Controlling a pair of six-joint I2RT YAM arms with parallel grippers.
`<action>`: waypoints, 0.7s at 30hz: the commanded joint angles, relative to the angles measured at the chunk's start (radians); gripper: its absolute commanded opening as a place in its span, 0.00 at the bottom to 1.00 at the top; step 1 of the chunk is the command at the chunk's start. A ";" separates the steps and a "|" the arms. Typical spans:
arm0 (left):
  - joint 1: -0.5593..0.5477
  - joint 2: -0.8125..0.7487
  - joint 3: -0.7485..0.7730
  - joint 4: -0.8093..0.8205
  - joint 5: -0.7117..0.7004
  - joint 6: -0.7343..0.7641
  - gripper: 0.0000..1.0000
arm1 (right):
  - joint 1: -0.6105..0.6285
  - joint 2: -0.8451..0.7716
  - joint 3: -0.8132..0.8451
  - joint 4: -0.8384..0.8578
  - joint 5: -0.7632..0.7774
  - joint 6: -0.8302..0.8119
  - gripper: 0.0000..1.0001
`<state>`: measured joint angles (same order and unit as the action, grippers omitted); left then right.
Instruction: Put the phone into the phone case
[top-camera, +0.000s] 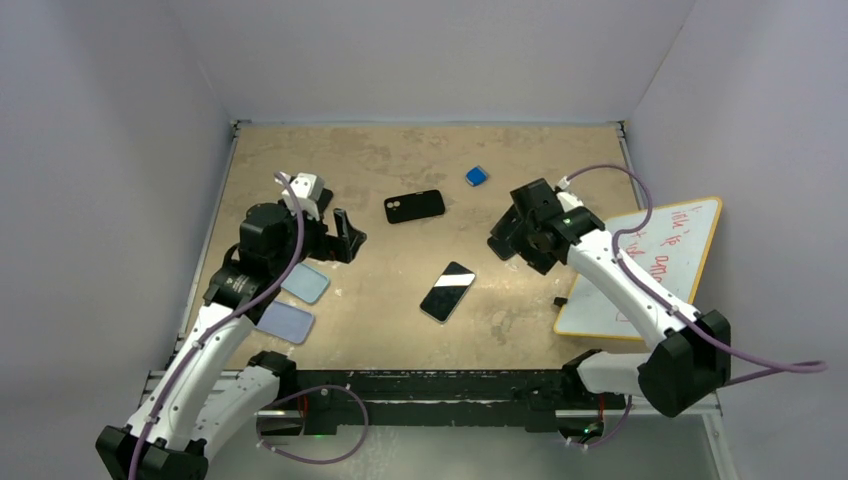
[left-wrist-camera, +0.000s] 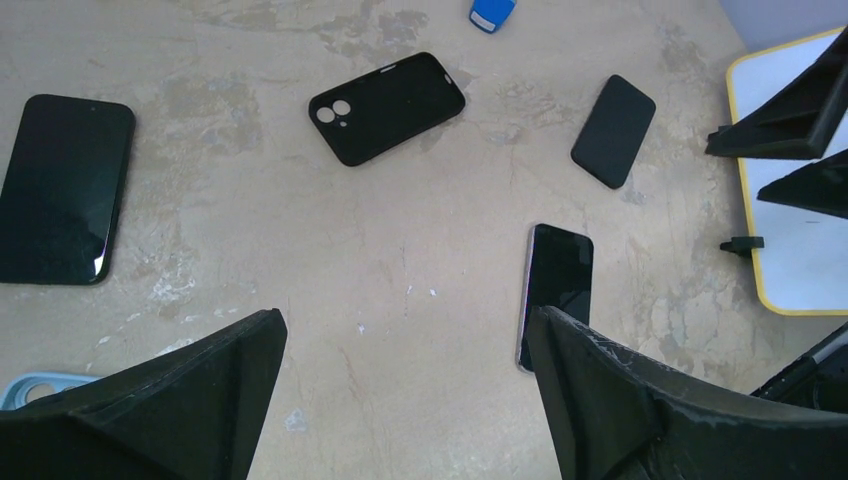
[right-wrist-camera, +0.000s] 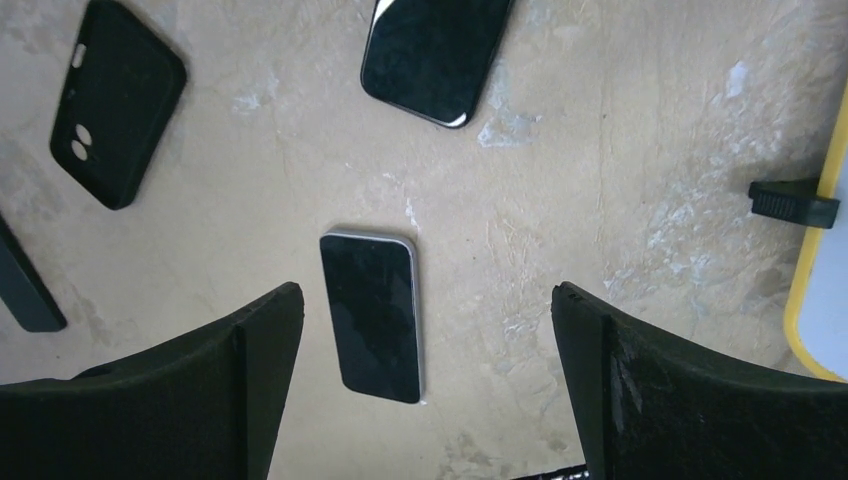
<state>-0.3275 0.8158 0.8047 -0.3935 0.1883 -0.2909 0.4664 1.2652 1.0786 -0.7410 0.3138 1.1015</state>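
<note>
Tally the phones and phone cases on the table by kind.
Phones: 3 (black phone on the left, silver-edged phone in the middle, glossy dark phone on the right)
Black phone case with camera holes: 1
Light blue phone cases: 2
Total: 6

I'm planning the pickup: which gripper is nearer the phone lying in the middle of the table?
Right. The right gripper hovers just beyond the phone, to its right; the left gripper is farther off, on its left.
</note>
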 joint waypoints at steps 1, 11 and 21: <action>0.001 -0.039 -0.001 0.012 -0.006 0.023 0.96 | 0.044 0.041 -0.005 -0.018 -0.023 0.074 0.94; 0.002 -0.063 0.002 -0.004 -0.052 0.025 0.96 | 0.218 0.283 0.104 -0.011 -0.053 0.116 0.96; 0.001 -0.048 0.018 -0.040 -0.134 0.029 0.96 | 0.378 0.513 0.246 -0.065 -0.022 0.176 0.99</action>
<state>-0.3275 0.7624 0.8047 -0.4202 0.1040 -0.2832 0.8051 1.7164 1.2472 -0.7372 0.2653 1.2243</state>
